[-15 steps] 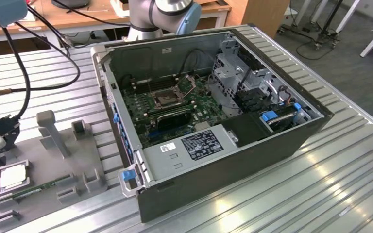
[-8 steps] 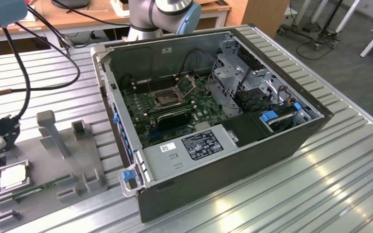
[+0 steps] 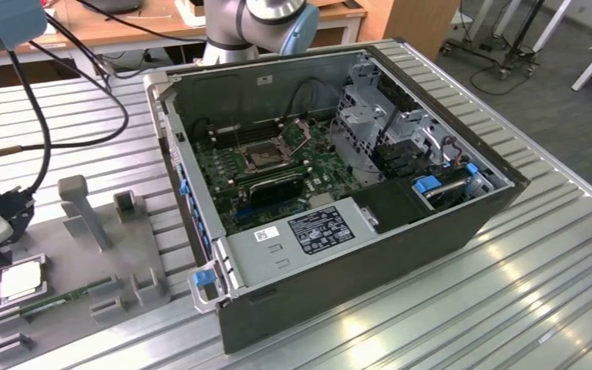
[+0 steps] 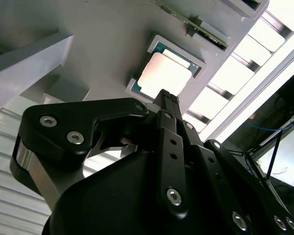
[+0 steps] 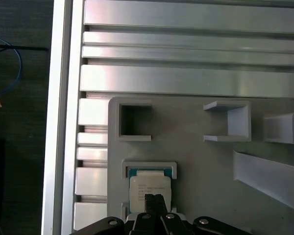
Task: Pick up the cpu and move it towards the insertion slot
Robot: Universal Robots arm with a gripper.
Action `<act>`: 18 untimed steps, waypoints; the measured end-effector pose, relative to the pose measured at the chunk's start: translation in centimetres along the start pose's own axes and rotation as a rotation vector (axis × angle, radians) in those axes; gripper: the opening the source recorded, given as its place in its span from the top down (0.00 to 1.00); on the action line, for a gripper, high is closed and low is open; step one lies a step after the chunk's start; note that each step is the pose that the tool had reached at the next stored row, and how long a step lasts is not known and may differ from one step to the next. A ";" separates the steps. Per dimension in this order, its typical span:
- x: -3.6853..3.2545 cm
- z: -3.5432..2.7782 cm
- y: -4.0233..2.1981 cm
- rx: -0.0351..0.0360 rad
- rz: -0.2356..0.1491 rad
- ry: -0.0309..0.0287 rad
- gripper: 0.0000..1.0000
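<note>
The cpu (image 5: 149, 188) lies flat in a shallow square nest w/ a raised rim, at the corner of the grey fixture plate (image 3: 80, 266) nearest the table edge. The nest prob. fixes its pos. & orientation so it can be found from above. It is not lifted yet. The gripper (image 5: 154, 199) hangs straight over the plate's nest, tips aimed at the chip's middle. In both wrist views the two fingers sit pressed together w/ nothing btw them, so it has hold of nothing. Whether the tips touch the metal top, can't tell. The memory stick (image 3: 65, 299) lies in its own groove on the same plate, just beside the cpu nest, each part apparently kept to its own holder. The computer case (image 3: 378, 262) stands just beside the plate, on the exterior view's right, lying on its side w/ the panel off, which I'd judge keeps the board facing up for a top-down approach. The insertion slot (image 3: 265, 154) is in there, well apart from the plate, its silver frame looking swung open. Writing: faint print on the cpu top, and a white label (image 3: 317, 229) on the grey box at the case's near end, neither legible.
</note>
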State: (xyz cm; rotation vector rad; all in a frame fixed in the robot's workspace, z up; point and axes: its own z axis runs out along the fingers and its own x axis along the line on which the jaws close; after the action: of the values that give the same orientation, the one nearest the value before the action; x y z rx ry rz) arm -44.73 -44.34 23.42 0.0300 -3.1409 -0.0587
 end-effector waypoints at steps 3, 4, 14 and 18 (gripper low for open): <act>0.01 0.16 -0.01 0.0001 0.000 0.0003 0.89; 0.00 0.23 -0.03 0.0001 0.000 0.0002 0.89; 0.00 0.81 -0.35 0.0000 0.000 0.0000 0.89; 0.00 1.02 -0.38 -0.0001 0.000 -0.0001 0.89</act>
State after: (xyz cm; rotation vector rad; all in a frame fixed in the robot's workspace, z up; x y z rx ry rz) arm -44.73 -44.68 22.38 0.0301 -3.1410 -0.0588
